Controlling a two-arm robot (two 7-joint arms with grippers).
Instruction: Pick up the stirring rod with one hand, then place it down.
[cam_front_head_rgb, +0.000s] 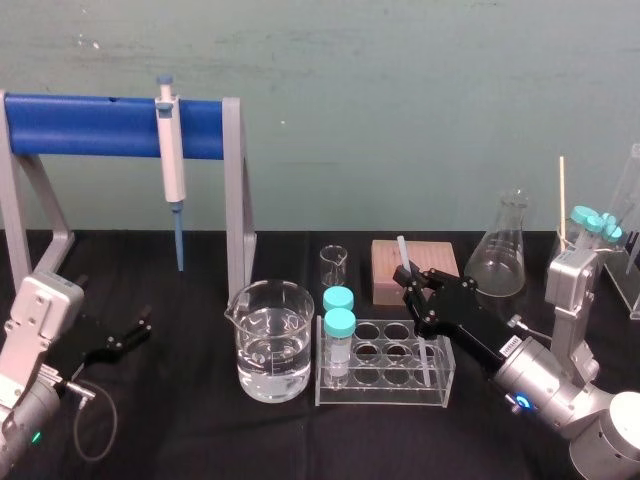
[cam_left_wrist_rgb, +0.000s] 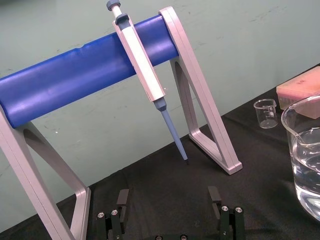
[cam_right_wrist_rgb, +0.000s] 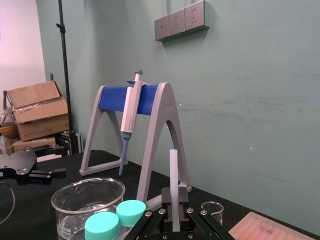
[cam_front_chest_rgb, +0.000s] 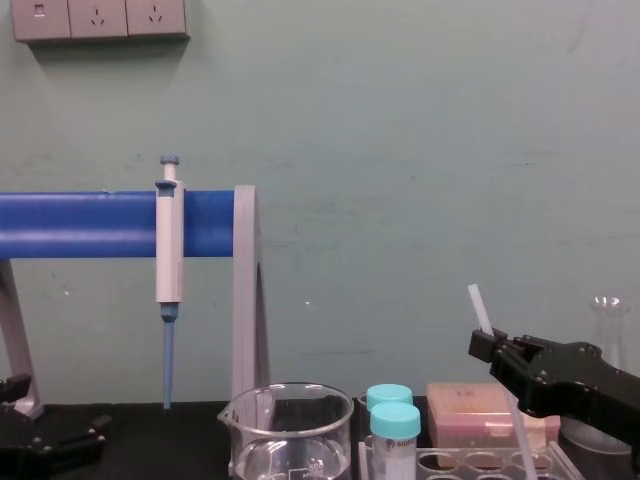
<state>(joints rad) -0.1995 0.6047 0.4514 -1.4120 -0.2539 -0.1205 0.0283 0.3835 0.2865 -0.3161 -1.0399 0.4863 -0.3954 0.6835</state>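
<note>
My right gripper is shut on the stirring rod, a thin translucent whitish stick, above the right end of the test tube rack. The rod is tilted. Its top pokes up past the fingers, and its lower part slants down behind the gripper toward the rack. In the right wrist view the rod stands clamped between the two fingers, with the gripper at the bottom. My left gripper rests low at the table's left, open with nothing in it.
A large beaker of water stands left of the rack, which holds two teal-capped tubes. Behind are a small beaker, a pink plastic box and a conical flask. A pipette hangs on the blue-barred stand at back left.
</note>
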